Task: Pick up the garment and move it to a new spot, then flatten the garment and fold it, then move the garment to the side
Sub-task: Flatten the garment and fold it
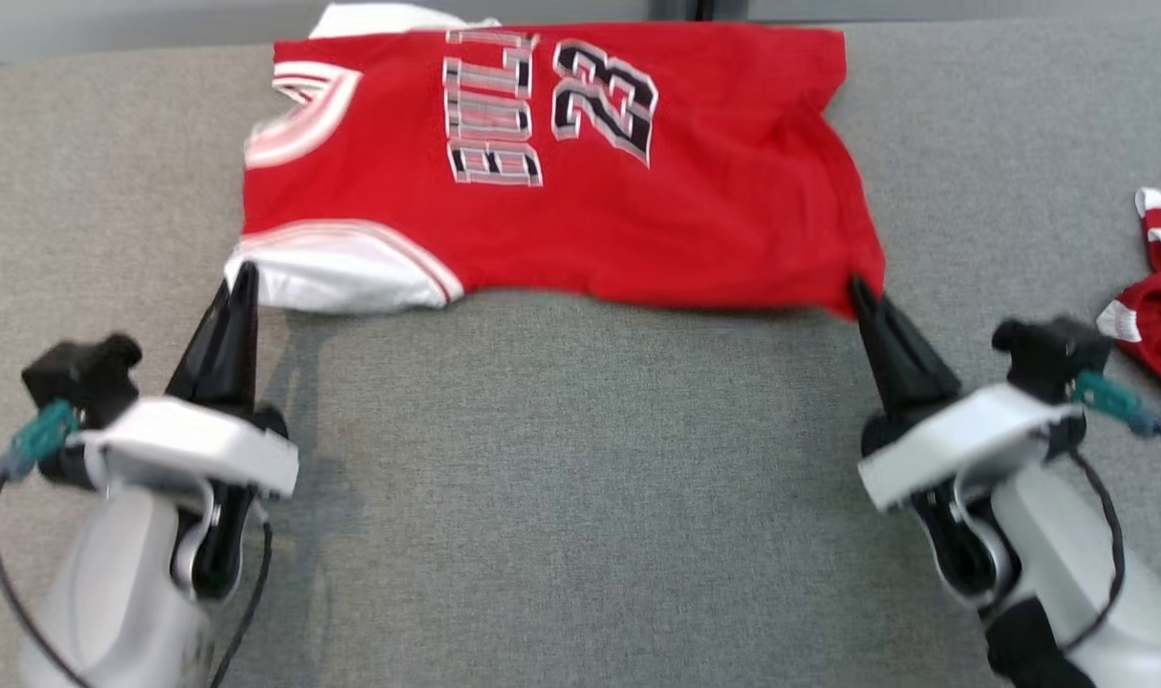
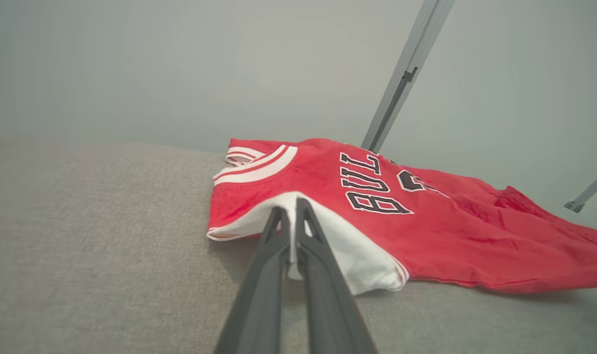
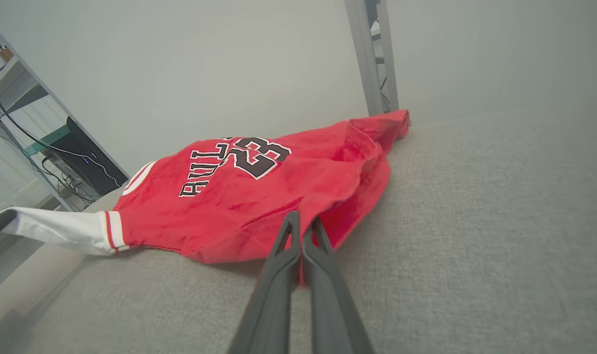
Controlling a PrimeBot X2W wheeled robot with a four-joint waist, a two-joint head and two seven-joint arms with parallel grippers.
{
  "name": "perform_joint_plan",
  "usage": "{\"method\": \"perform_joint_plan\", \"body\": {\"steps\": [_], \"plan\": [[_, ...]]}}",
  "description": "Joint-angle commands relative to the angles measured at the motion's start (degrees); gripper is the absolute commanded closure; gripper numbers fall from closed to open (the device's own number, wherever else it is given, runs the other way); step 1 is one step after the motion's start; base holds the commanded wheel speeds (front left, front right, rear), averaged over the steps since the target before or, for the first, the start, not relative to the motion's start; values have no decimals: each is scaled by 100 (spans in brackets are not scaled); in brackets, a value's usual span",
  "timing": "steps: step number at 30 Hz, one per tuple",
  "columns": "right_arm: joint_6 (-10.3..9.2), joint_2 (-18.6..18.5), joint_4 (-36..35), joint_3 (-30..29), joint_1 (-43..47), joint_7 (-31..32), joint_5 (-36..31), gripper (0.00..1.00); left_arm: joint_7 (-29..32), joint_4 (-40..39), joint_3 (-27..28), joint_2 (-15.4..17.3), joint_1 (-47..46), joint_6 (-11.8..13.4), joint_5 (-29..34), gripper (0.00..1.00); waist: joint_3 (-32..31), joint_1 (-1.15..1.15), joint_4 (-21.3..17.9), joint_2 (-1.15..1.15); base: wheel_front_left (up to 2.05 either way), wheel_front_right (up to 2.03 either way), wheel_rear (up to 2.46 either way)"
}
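The garment is a red basketball jersey with white sleeves and the number 23, spread across the far half of the grey surface. My left gripper is shut on the white sleeve at the jersey's near left corner; in the left wrist view white cloth is pinched between the fingers of the left gripper. My right gripper is shut on the red hem at the near right corner, and in the right wrist view red fabric sits in the closed tips of the right gripper. The held near edge is lifted slightly.
A second red and white piece of clothing lies at the right edge of the surface. A grey metal post stands behind the far edge, and a shelf with cables stands off to one side.
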Motion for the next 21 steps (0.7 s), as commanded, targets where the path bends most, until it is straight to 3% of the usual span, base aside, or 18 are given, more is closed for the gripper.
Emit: {"method": "perform_joint_plan", "body": {"steps": [1,10,21], "plan": [[1,-109,-180,-21,310,-27,28,100,-18,-318,184,60,305,-17,140,100,-183,0,45,0,0,0,0],[1,-483,-1182,-256,2035,-27,188,100,-18,-2651,790,-157,2321,88,835,100,-643,0,240,0,0,0,0],[1,-412,-2369,-1245,3872,55,-439,100,506,-4721,819,-435,4305,890,853,100,-1043,0,378,0,0,0,0]]}}
